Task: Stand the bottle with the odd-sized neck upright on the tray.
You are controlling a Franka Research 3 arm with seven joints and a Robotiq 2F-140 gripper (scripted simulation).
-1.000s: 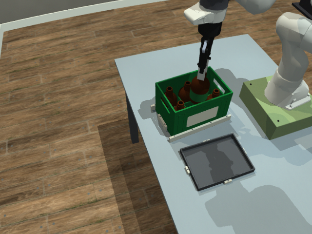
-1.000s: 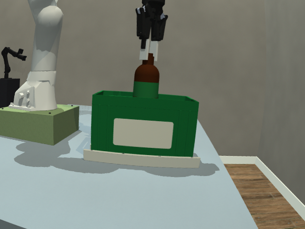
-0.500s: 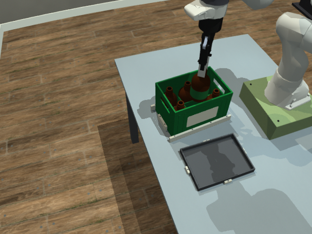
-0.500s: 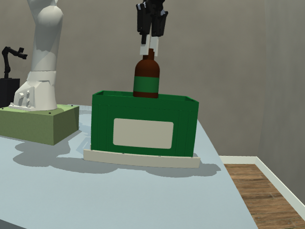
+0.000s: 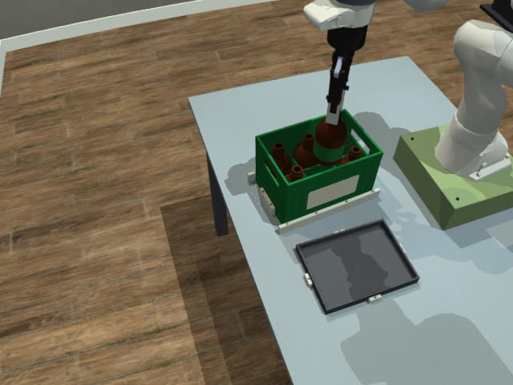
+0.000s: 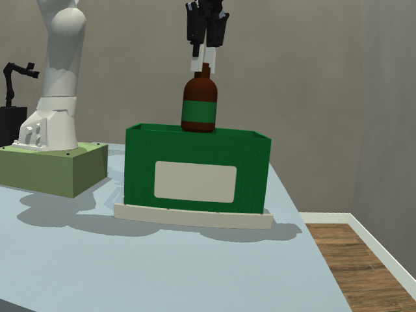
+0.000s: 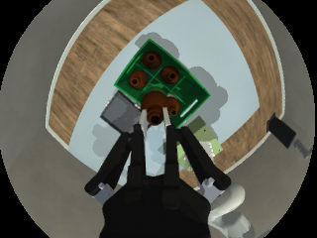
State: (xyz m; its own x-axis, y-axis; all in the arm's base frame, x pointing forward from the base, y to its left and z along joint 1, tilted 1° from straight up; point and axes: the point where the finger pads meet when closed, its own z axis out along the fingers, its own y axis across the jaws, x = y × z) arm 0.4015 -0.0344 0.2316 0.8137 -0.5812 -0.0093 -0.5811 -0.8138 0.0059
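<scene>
The black two-finger gripper (image 6: 203, 67) grips the neck of the brown green-banded bottle (image 6: 199, 104), its base level with the rim of the green plastic crate (image 6: 196, 174) below (four remain); next, carry it to the dark shallow tray (image 5: 404, 253).

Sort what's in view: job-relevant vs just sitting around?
In the job:
- gripper, shut on the lifted bottle's neck
- lifted bottle
- four bottles in the crate
- crate
- tray

Just about:
- table
- arm's green base
- cream stops by the crate
- black stand
</scene>
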